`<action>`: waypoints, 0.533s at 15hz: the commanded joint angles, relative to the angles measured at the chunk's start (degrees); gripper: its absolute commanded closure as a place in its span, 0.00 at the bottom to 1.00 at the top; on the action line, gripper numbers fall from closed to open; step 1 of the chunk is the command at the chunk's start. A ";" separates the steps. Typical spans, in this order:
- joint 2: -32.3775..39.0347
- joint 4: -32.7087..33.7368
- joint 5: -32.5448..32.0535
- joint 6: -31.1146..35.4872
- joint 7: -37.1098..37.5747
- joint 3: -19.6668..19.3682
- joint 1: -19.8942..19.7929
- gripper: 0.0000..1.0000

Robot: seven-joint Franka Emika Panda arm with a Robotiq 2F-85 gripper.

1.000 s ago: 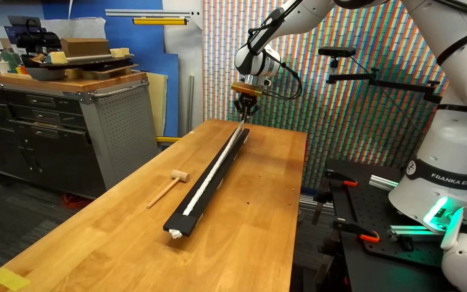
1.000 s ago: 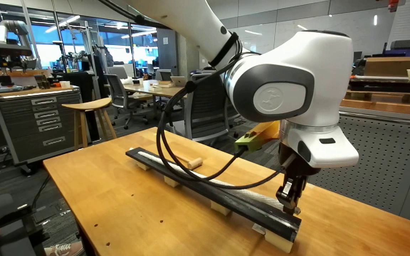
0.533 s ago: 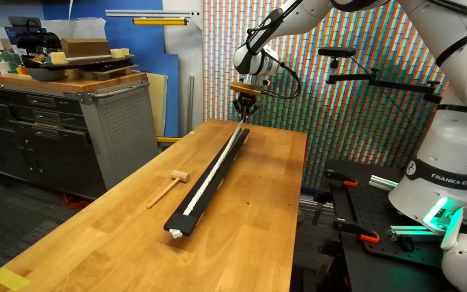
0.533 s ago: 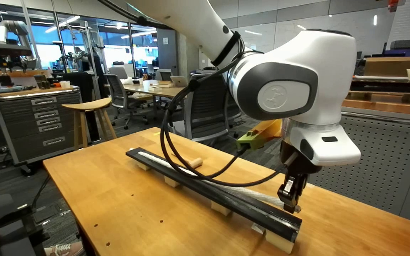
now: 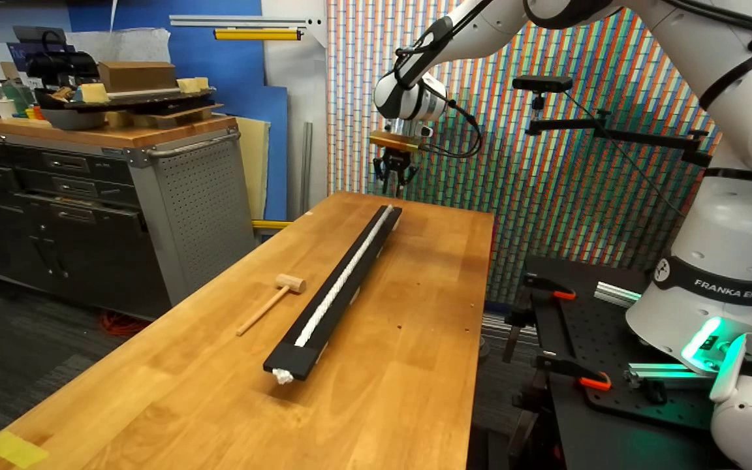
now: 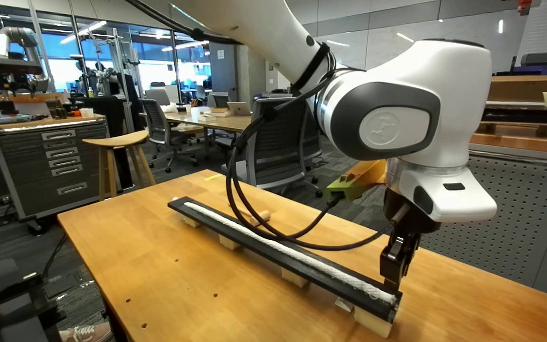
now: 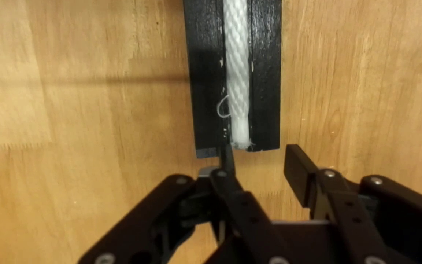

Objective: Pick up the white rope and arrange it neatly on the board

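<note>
One white rope (image 7: 237, 66), lengthwise on the black board (image 7: 266, 91). One gripper (image 7: 261, 159), fingers parted, empty. Risk: low sideways travel could snag the loose thread (image 7: 218, 107) and drag the rope askew.

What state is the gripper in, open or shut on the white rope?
Open: the wrist view shows the gripper with fingers apart, while the white rope lies along the black board, unclamped.

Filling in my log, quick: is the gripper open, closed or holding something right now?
Gripper: open, holding nothing; the rope lies on the board.
</note>
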 commanded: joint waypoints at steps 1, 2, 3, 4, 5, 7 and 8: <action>1.58 3.73 -0.06 -2.14 1.05 -0.51 -0.83 0.25; 1.68 4.00 0.01 -2.24 1.00 -0.48 -1.01 0.18; 1.72 4.21 0.11 -2.27 0.90 -0.41 -1.23 0.09; 1.73 4.36 0.21 -2.27 0.74 -0.31 -1.45 0.03; 1.66 4.46 0.30 -2.36 0.58 -0.20 -1.63 0.00; 1.27 4.38 0.41 -2.42 0.08 0.02 -1.91 0.00; 0.93 4.29 0.23 -2.68 -0.13 0.02 -1.87 0.00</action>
